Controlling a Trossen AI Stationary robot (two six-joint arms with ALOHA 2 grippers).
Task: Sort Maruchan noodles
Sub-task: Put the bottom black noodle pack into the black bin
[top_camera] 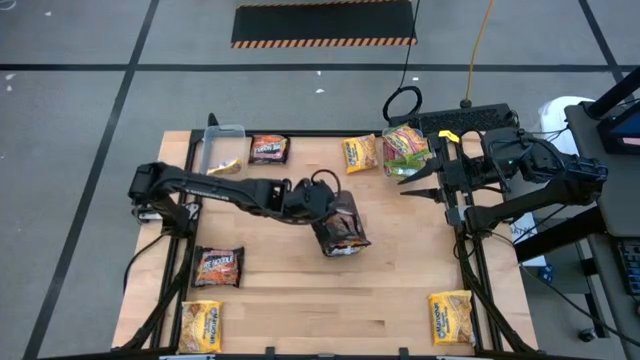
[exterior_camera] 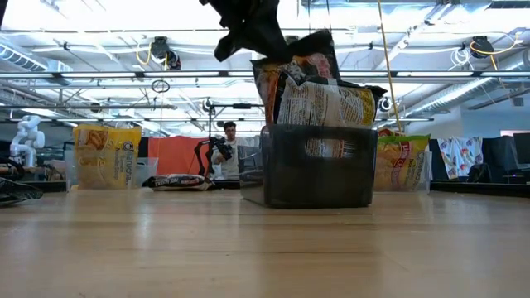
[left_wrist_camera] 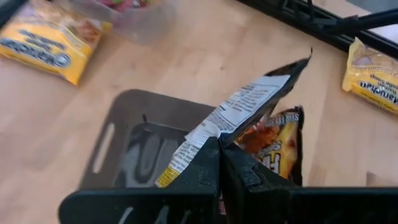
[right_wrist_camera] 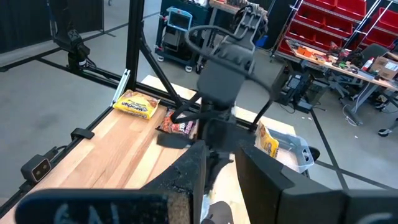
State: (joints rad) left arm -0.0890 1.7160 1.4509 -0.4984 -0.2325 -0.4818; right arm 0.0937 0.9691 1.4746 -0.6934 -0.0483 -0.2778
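Observation:
My left gripper (top_camera: pixel 330 208) (left_wrist_camera: pixel 221 163) hangs over a dark grey bin (top_camera: pixel 348 246) (left_wrist_camera: pixel 104 149) at mid-table, shut on a dark noodle packet with a white printed back (left_wrist_camera: pixel 239 111). A second dark packet (left_wrist_camera: pixel 277 142) stands in the bin. Loose on the table lie dark packets (top_camera: pixel 268 148) (top_camera: pixel 218 266) and yellow packets (top_camera: pixel 360 152) (top_camera: pixel 200 325) (top_camera: pixel 450 316). My right gripper (top_camera: pixel 418 181) (right_wrist_camera: pixel 224 177) waits open at the right edge, high above the table. My left gripper pinches one edge of the dark packet (left_wrist_camera: pixel 214 138) between its two shut fingers. The fingers come from above, slanting down from the table's left. The packet hangs tilted below them, its lower part (exterior_camera: pixel 325 108) inside the bin's walls; whether it touches the bin's floor is hidden.
A clear tub (top_camera: pixel 405 150) with green and pink packets stands at the far right, close to my right gripper. Another clear tub (top_camera: pixel 222 150) at the far left holds a yellow packet. Black frame posts run along both table sides. The table's near middle is bare wood.

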